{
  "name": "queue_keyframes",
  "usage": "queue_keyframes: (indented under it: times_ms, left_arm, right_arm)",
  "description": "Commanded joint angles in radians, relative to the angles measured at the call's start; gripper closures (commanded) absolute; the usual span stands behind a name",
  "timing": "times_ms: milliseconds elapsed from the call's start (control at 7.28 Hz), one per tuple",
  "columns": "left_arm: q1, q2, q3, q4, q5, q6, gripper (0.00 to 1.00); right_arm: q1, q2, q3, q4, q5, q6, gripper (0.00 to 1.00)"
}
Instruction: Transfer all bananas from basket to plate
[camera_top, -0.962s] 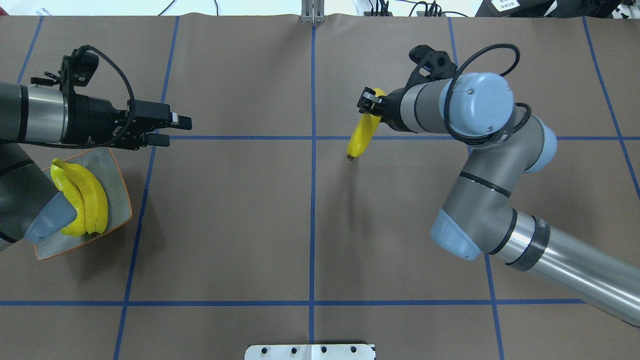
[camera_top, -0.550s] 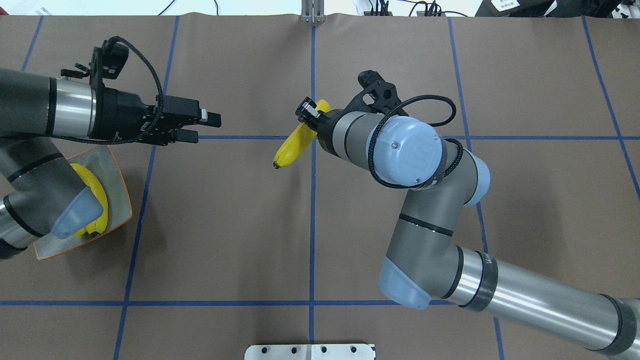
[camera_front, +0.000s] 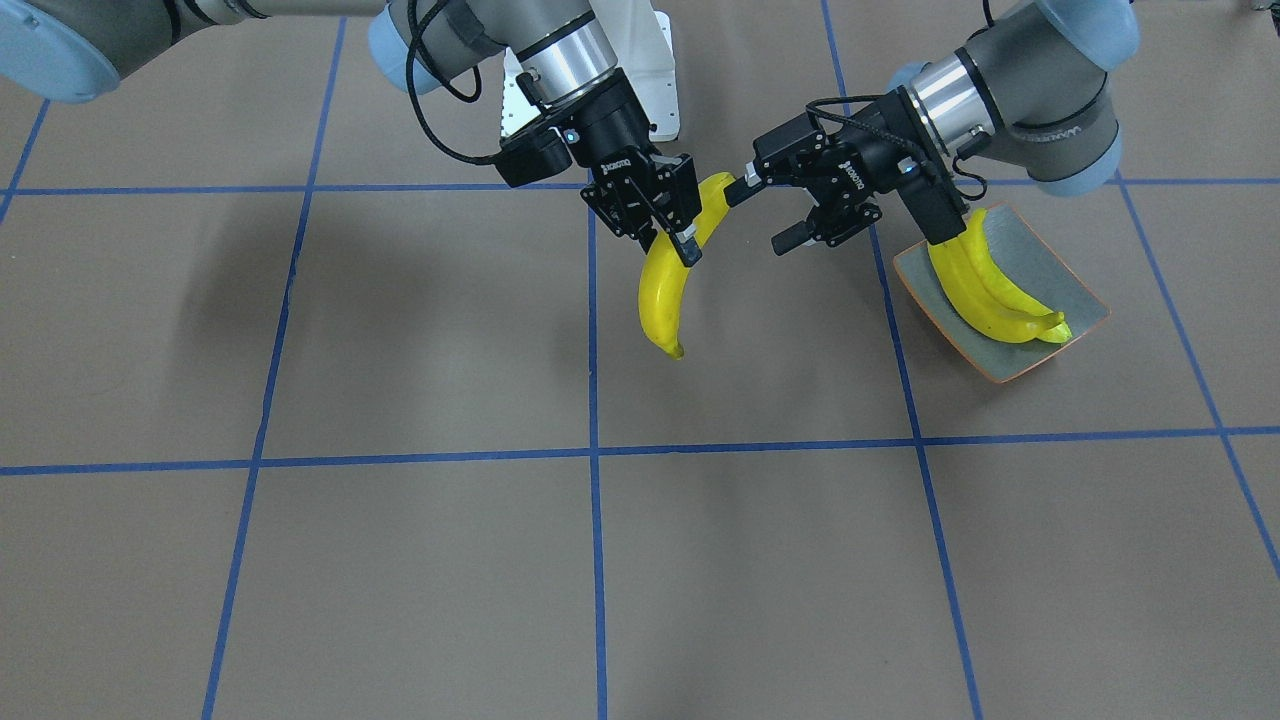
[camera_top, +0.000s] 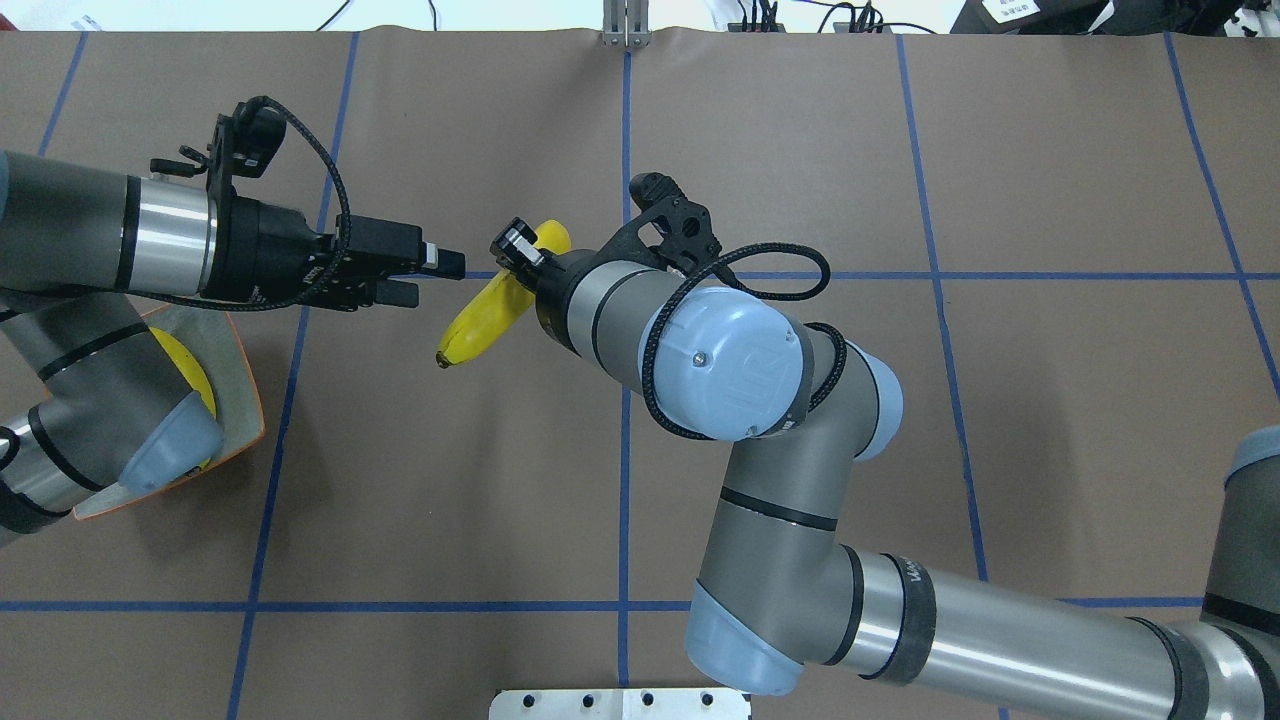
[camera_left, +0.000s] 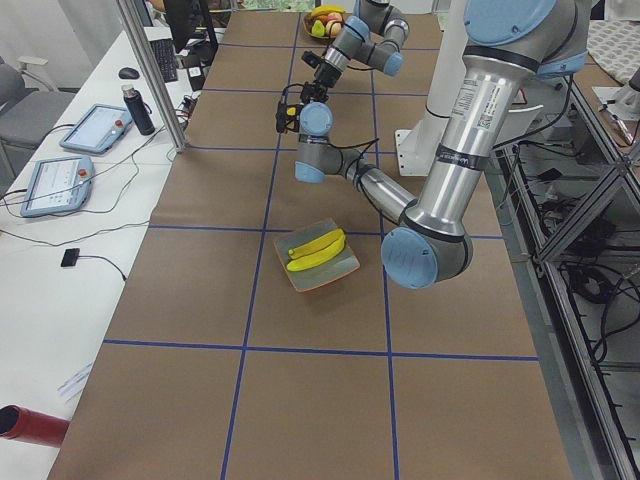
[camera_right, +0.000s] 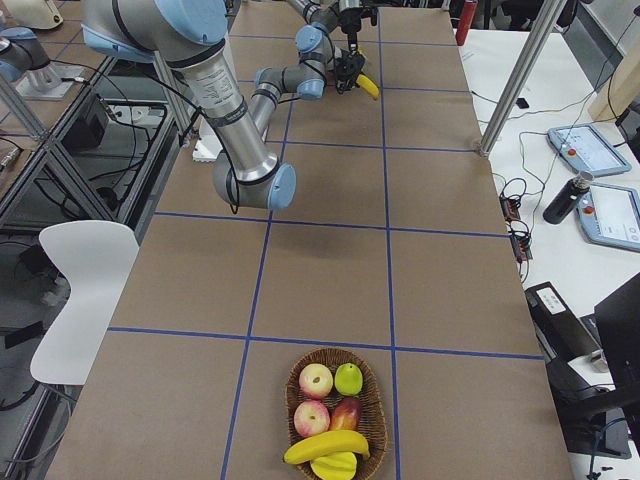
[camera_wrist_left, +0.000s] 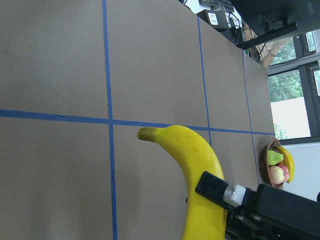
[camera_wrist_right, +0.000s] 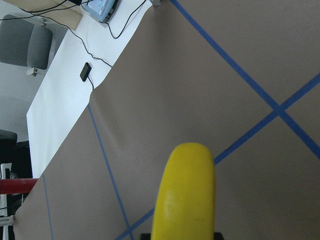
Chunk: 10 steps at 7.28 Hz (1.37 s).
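Note:
My right gripper (camera_front: 680, 228) is shut on the upper part of a yellow banana (camera_front: 665, 285) that hangs above the table near its middle. The same banana (camera_top: 482, 312) shows at the bottom of the right wrist view (camera_wrist_right: 185, 195). My left gripper (camera_front: 757, 217) is open, level with that banana's upper end and just beside it; its fingers (camera_top: 433, 279) hold nothing. The blue-grey plate (camera_front: 1042, 262) with an orange rim holds two bananas (camera_front: 985, 290). My left arm hides most of the plate (camera_top: 238, 385) from overhead. The wicker basket (camera_right: 375, 400), far off at my right end of the table, holds one banana (camera_right: 325, 445).
The basket also holds apples and other fruit (camera_right: 330, 395). A white mounting plate (camera_top: 620, 703) lies at the near table edge between the arms. Tablets (camera_left: 55, 185), a bottle (camera_left: 140, 110) and a post (camera_left: 150, 75) line the operators' side.
My right arm has carried the banana left across the centre line toward my left gripper. My left gripper has advanced to the right and stayed open, now close beside the banana.

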<state>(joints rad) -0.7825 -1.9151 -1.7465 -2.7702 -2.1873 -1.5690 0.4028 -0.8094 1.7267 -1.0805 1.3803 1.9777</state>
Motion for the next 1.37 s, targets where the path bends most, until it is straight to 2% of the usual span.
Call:
queue_keyframes:
  times_ms: [0, 275, 412, 550, 687, 824, 962, 1099, 1237]
  left_arm:
    - [0.049, 0.001, -0.01, -0.006, -0.003, 0.006, 0.0]
    - [0.084, 0.001, -0.011, -0.008, -0.003, 0.007, 0.02]
    - [0.085, -0.001, -0.011, -0.008, -0.008, 0.007, 0.35]
    - [0.085, -0.004, -0.016, -0.009, -0.005, 0.007, 0.9]
    - [0.083, 0.002, -0.03, -0.02, 0.0, 0.007, 1.0]
    - [0.083, 0.01, -0.028, -0.051, 0.0, 0.006, 1.0]
    - [0.083, 0.007, -0.028, -0.057, 0.0, 0.004, 1.0]
    - [0.081, 0.011, -0.028, -0.055, 0.0, 0.004, 1.0]
    - [0.08, 0.013, -0.028, -0.055, 0.001, 0.004, 1.0]
  right_arm:
    - [-0.004, 0.013, 0.002, 0.002, -0.001, 0.001, 1.0]
    - [-0.004, 0.015, 0.004, 0.005, -0.001, 0.0, 1.0]
    - [-0.004, 0.013, 0.002, 0.005, 0.0, -0.008, 1.0]
    - [-0.004, 0.01, 0.002, 0.007, 0.0, -0.014, 1.0]
    - [-0.004, 0.006, 0.002, 0.007, 0.002, -0.025, 1.0]
    - [-0.004, 0.004, 0.001, 0.007, 0.003, -0.046, 1.0]
    - [-0.004, 0.004, -0.001, 0.007, 0.0, -0.089, 0.41]
    - [-0.002, 0.001, 0.005, 0.008, -0.001, -0.123, 0.0]
    - [-0.002, -0.002, 0.016, 0.007, 0.0, -0.143, 0.0]
